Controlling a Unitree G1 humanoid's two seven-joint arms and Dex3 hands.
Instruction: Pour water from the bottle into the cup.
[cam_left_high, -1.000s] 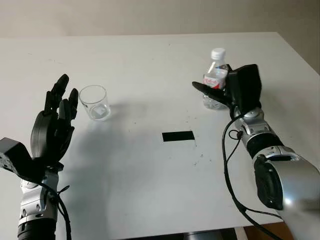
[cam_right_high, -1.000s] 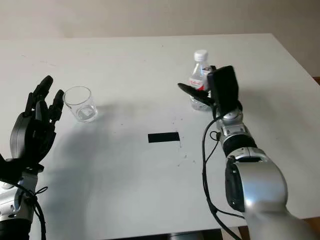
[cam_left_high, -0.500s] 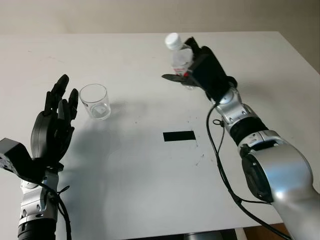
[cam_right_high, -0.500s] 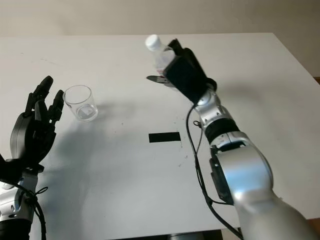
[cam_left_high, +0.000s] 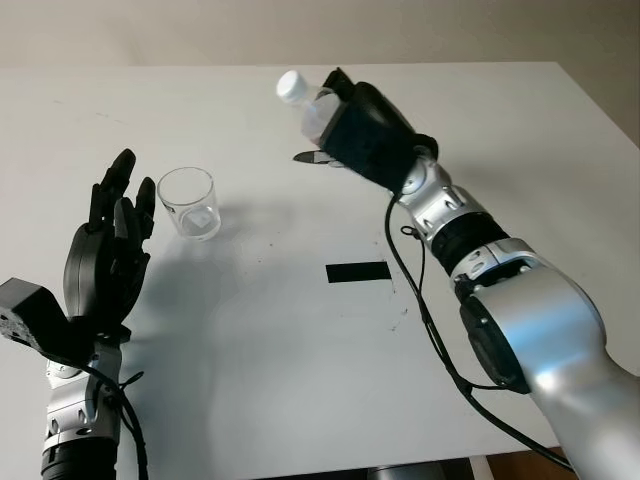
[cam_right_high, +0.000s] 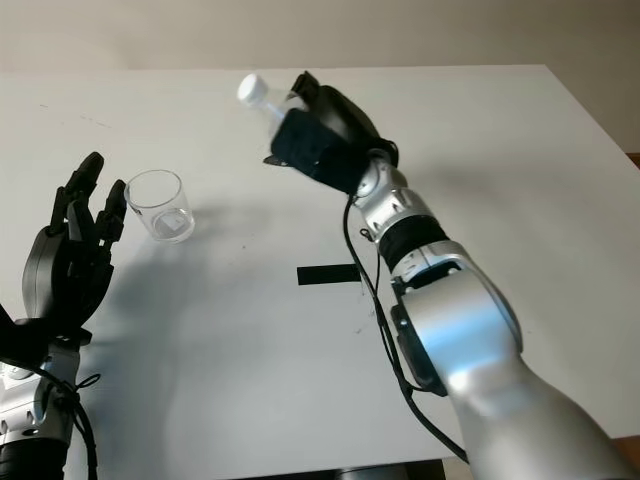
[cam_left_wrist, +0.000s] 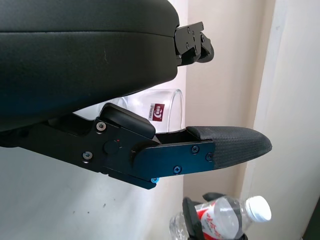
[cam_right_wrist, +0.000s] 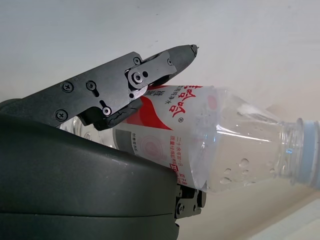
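My right hand (cam_left_high: 350, 125) is shut on a clear plastic water bottle (cam_left_high: 312, 105) with a red label and a white cap (cam_left_high: 290, 84). It holds the bottle in the air over the far middle of the table, tilted with the cap toward the left. The bottle (cam_right_wrist: 210, 135) lies across the palm in the right wrist view. An empty clear cup (cam_left_high: 189, 203) stands upright on the table at the left, well left of and below the cap. My left hand (cam_left_high: 108, 250) is open, raised just left of the cup (cam_left_wrist: 159, 108).
A black strip of tape (cam_left_high: 357, 272) lies on the white table (cam_left_high: 300, 380) near the middle. The table's right edge (cam_left_high: 600, 110) runs well to the right of my right arm. A cable hangs along the right forearm.
My right hand has lifted the bottle off the table at the right, carried it left toward the cup and tilted it leftward. The left hand and the cup have stayed put.
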